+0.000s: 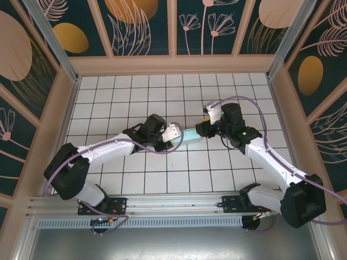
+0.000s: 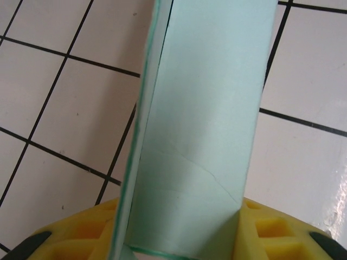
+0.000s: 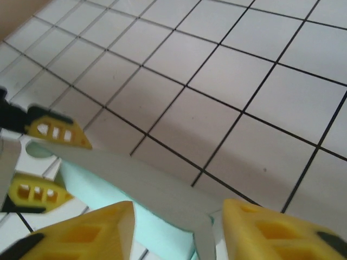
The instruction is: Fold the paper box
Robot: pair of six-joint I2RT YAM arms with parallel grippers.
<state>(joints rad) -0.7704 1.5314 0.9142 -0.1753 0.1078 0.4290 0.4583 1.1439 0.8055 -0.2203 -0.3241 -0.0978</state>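
Yellow fingers (image 2: 271,227) of the left pincer (image 2: 179,233) are clamped on the box (image 2: 200,108). Its long axis runs straight ahead of them, above the table (image 1: 135,92), into the facing right pincer (image 3: 179,227). Those jaws straddle its far end, but I cannot tell whether they grip. Both arms look equally near, so I judge either could work the next crease.
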